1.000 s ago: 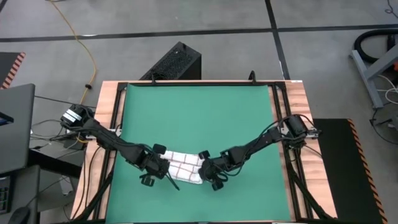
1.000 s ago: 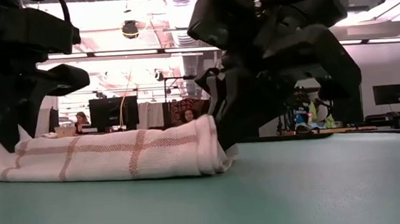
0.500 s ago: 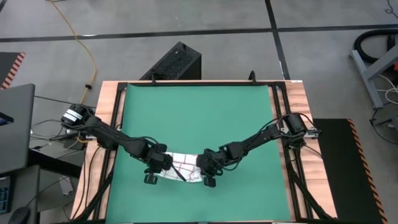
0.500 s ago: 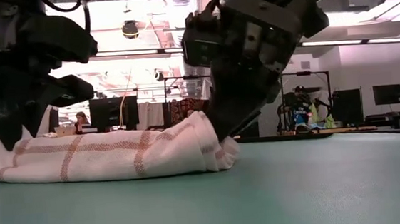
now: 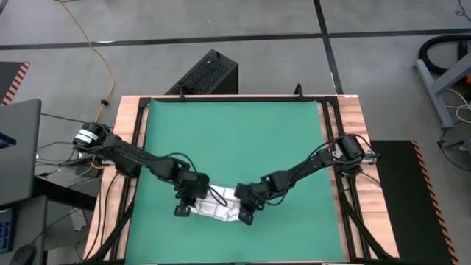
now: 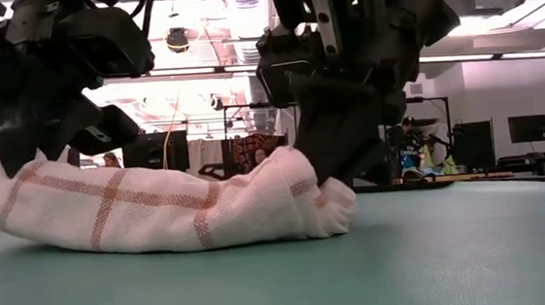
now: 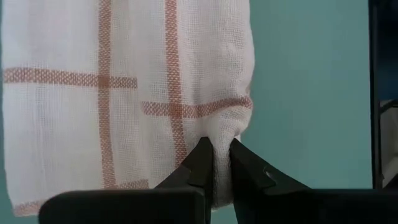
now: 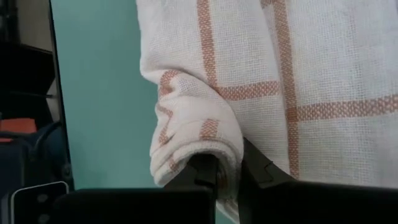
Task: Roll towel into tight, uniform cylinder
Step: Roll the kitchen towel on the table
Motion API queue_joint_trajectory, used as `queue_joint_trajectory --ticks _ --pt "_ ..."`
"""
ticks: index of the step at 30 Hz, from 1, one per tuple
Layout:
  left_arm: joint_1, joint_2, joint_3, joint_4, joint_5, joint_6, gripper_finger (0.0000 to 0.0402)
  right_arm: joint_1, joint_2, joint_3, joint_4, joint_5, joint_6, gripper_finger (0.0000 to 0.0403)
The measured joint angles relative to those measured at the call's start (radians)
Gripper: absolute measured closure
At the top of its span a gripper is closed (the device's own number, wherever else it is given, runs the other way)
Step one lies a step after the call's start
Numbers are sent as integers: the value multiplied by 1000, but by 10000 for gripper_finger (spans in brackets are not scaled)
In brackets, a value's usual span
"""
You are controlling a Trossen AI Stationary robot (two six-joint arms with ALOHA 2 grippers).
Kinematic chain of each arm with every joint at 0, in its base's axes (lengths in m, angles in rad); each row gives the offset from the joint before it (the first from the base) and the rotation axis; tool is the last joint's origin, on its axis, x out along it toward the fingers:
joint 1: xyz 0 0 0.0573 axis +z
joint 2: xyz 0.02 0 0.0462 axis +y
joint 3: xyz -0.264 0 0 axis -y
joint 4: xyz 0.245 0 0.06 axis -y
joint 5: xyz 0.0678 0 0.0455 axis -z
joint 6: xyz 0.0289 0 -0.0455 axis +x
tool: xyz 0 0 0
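Towel work here is shared by both arms: the white soft cloth towel with thin red checks [image 5: 215, 205] lies as a loose, half-formed roll on the green mat of the tabletop [image 5: 235, 140], and each hand pinches one end so the roll can be turned evenly rather than skewing to one side. The left hand [image 5: 188, 200] has its fingers nearly closed, nipping a fold of cloth at the towel's end, as the left wrist view shows [image 7: 214, 165]. The right hand [image 5: 245, 204] is likewise almost shut on the bundled layers at the opposite end [image 8: 227, 168]. The towel thus stretches directly between the two hands, its ends inside their fingers and its middle resting on the mat just in front of them. In the low view the roll [image 6: 169, 204] sits higher at the left hand's end and bulges unevenly near the right hand, so it is judged not yet a tight, uniform cylinder.
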Motion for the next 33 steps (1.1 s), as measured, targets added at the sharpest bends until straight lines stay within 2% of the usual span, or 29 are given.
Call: queue_joint_trajectory --ticks 4,10,14,19,22,27,31,33 --pt "15 -1 -19 23 3 25 379 24 -3 0 -19 26 46 367" --pt "44 -1 -150 153 20 -9 379 53 -9 0 -27 44 85 367" --pt "69 -2 -246 324 35 -83 379 80 -26 -1 -44 75 116 367" --pt "87 -1 -354 615 72 -200 379 138 -69 -1 -179 221 168 367" --pt "89 -1 -383 716 52 -237 379 167 -72 -1 -224 286 164 367" --pt "89 -5 -385 729 -38 -236 371 176 -73 -1 -237 295 145 367" --pt "89 -6 -385 729 -39 -210 353 176 -73 -1 -237 293 107 367" --pt "89 -10 -385 729 -4 -163 339 176 -73 -1 -239 291 94 367"
